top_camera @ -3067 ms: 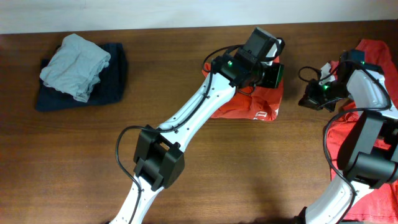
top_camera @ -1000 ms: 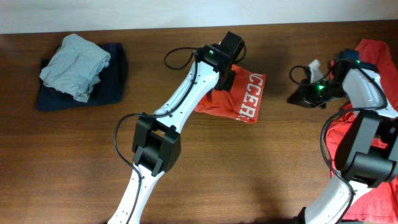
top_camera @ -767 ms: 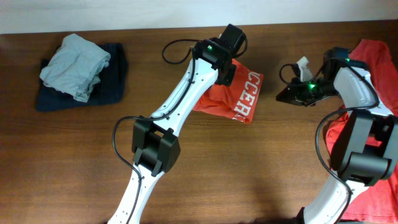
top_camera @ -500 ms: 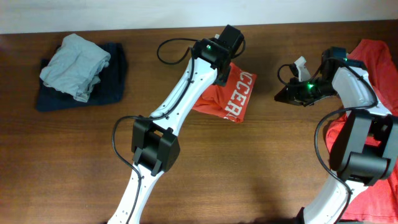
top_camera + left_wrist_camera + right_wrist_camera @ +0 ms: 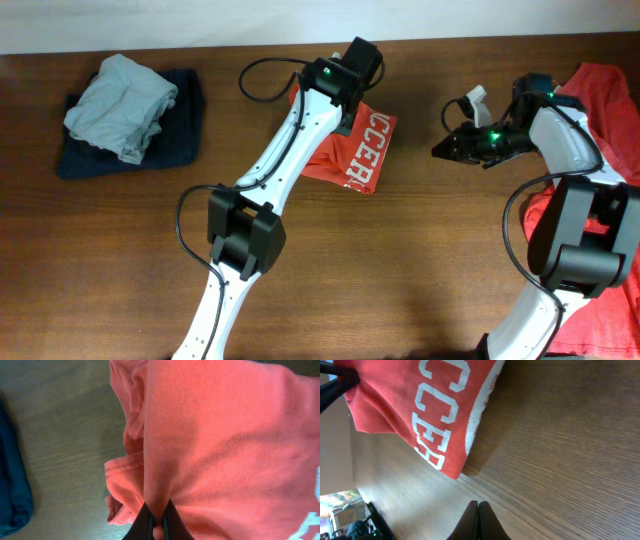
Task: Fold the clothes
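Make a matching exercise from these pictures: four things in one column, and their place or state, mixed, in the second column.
1 folded red T-shirt
2 grey garment
3 loose red clothes
4 right fingers

a far right in the overhead view
b lying on the dark blue garment
c pinched by the left fingers
d shut, holding nothing

Pairs: 1-c, 2-b, 3-a, 4-d

I count two grippers of my own, my left gripper and my right gripper; one folded orange-red T-shirt; one heap of red cloth, its pieces beyond my counting; one grey garment; one dark blue garment; one table
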Action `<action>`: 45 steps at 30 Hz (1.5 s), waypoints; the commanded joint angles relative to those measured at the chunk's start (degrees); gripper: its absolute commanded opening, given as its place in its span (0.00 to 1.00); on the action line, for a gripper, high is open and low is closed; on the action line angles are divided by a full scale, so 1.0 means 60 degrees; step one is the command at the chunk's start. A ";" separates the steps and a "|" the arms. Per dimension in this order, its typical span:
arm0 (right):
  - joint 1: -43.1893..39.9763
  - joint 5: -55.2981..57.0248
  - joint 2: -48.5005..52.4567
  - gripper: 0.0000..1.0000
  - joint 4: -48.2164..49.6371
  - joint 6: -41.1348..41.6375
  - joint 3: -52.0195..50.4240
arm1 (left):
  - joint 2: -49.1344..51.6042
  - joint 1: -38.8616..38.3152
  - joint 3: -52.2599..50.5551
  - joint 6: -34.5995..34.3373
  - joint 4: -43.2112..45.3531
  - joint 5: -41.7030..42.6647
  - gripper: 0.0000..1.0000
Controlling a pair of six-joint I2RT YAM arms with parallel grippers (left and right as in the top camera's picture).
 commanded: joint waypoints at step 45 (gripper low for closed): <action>0.0455 0.0321 -0.0262 0.04 0.0015 -0.0240 -0.0058 | 0.1610 0.1053 0.0991 -0.0095 -0.0714 0.0157 0.02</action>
